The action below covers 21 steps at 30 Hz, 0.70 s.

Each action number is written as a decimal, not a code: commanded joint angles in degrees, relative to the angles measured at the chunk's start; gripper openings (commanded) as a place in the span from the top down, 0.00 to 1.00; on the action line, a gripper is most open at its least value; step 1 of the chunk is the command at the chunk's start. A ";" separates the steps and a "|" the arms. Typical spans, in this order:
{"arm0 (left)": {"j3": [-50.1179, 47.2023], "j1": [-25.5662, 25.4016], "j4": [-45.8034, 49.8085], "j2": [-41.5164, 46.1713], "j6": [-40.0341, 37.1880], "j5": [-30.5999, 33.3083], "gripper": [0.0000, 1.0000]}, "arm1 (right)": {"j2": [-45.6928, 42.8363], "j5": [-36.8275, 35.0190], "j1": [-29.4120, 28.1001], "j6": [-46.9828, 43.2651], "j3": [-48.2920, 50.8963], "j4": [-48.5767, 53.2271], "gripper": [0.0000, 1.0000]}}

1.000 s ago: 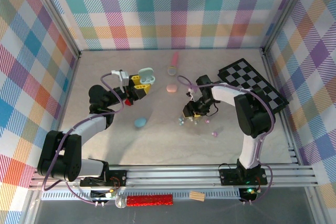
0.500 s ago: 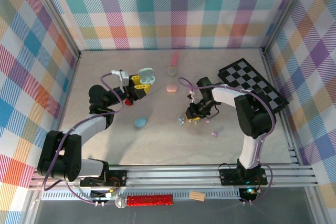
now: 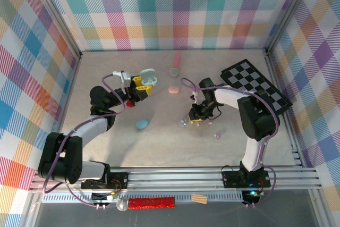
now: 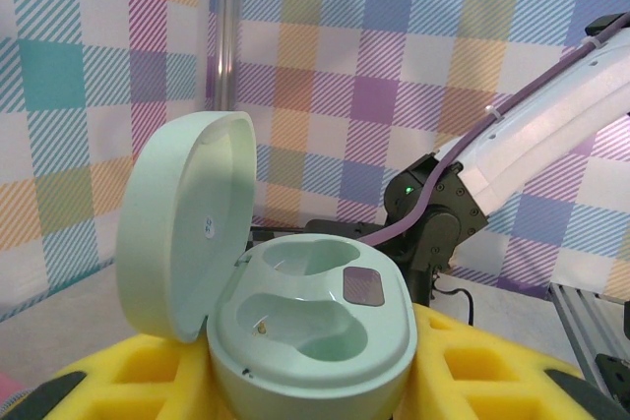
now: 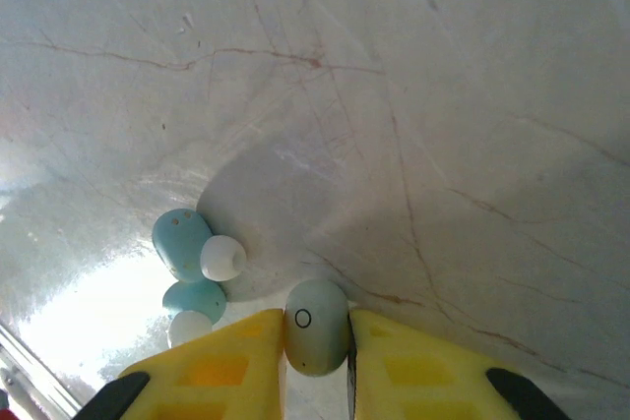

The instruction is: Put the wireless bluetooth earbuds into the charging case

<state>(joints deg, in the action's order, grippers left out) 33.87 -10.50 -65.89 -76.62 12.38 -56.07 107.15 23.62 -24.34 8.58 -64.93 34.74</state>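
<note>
My left gripper (image 3: 141, 87) (image 4: 313, 402) is shut on a mint charging case (image 3: 148, 77) (image 4: 313, 327) and holds it up above the table. Its lid (image 4: 182, 223) stands open, and both sockets inside are empty. My right gripper (image 3: 195, 118) (image 5: 316, 343) is down at the table top, shut on a mint earbud (image 5: 316, 325) that sits pinched between its yellow fingers (image 5: 231, 361). Two blue earbuds (image 5: 183, 243) with white tips lie just left of that grip, touching each other. A purple earbud (image 3: 217, 135) and a pink earbud (image 3: 210, 123) lie on the table to the right.
A blue case (image 3: 142, 124) lies shut at centre left, and a pink case (image 3: 173, 89) lies between the arms. A pink piece with a greyish round head lies farther back. A black-and-white checkerboard (image 3: 255, 86) covers the right rear. Plaid walls enclose the table.
My right gripper's jaws have closed onto the mint earbud, and the hand has shifted slightly away from the blue earbuds. The left arm and its case have not moved.
</note>
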 commanded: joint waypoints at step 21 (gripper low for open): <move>1.80 -8.60 9.54 -2.48 -15.66 10.21 0.63 | -24.18 -23.32 -10.21 28.10 11.74 -15.34 0.80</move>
<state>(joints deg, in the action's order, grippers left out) 34.33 -18.04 -51.55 -77.84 -3.05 -46.74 85.36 1.08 -34.20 34.44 -53.17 21.56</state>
